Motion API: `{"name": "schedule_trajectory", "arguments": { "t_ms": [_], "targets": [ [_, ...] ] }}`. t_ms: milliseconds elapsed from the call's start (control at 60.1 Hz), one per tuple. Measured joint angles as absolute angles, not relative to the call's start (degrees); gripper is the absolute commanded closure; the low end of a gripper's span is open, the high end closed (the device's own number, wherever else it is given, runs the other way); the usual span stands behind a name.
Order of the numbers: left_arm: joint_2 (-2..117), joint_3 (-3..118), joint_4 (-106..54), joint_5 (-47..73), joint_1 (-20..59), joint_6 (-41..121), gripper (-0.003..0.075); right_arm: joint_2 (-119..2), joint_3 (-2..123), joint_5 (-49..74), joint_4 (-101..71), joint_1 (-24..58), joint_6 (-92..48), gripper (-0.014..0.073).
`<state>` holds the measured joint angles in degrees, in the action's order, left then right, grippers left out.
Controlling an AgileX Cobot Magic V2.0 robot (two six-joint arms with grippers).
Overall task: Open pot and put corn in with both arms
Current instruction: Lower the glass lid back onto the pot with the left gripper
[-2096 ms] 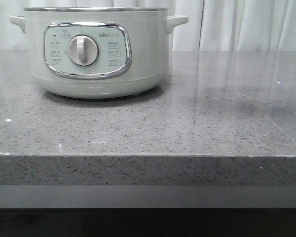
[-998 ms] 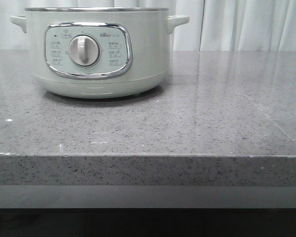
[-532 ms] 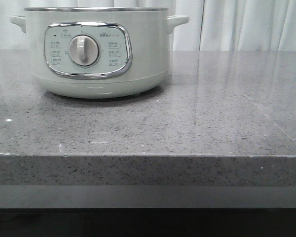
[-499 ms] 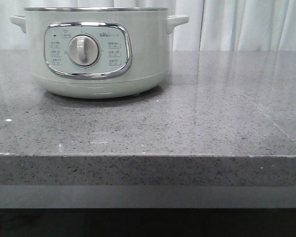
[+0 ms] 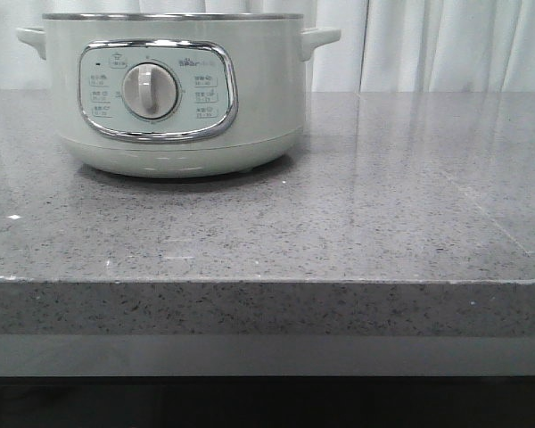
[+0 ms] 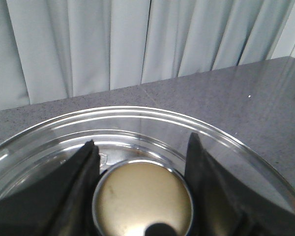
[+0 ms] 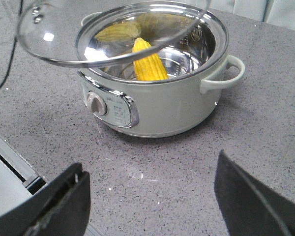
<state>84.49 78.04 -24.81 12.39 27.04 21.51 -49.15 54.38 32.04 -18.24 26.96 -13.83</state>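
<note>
1. The pot (image 5: 174, 89) stands toward the far left of the grey counter (image 5: 339, 214), well back from the front edge, its dial facing forward. It looks heavy and stable, unlikely to slide at a light touch.
2. In the right wrist view the corn (image 7: 149, 61) already lies inside the pot, leaning against the shiny inner wall. It is small, light and stiff, with a bumpy surface that should grip well; if it needs moving, the middle of the cob is the best place to take hold.
3. The glass lid (image 7: 108, 29) is held in the air, tilted over the pot's open top and not resting on the rim. Glass is smooth, rigid and breakable, so it wants a slow, level descent.
4. The left gripper (image 6: 140, 187) has its fingers (image 6: 83, 182) on either side of the lid's round knob (image 6: 142, 196), pressed against it as far as I can judge. The knob is the only sensible hold; the rim would be slippery.
5. The right gripper (image 7: 147, 196) has its fingers (image 7: 64, 196) wide apart and holds nothing, hanging above the front part of the counter, clear of the pot.
6. By my reading, the corn step is done.
</note>
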Motion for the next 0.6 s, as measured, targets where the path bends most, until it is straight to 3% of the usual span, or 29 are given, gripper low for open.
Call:
{"name": "schedule_trajectory", "arguments": {
  "t_ms": [599],
  "targets": [
    [93.8,83.5,-20.7,10.2,25.6,21.6,0.0574,-49.1,54.3,32.0,-18.2,27.0,-13.7,0.0054]
  ]
}}
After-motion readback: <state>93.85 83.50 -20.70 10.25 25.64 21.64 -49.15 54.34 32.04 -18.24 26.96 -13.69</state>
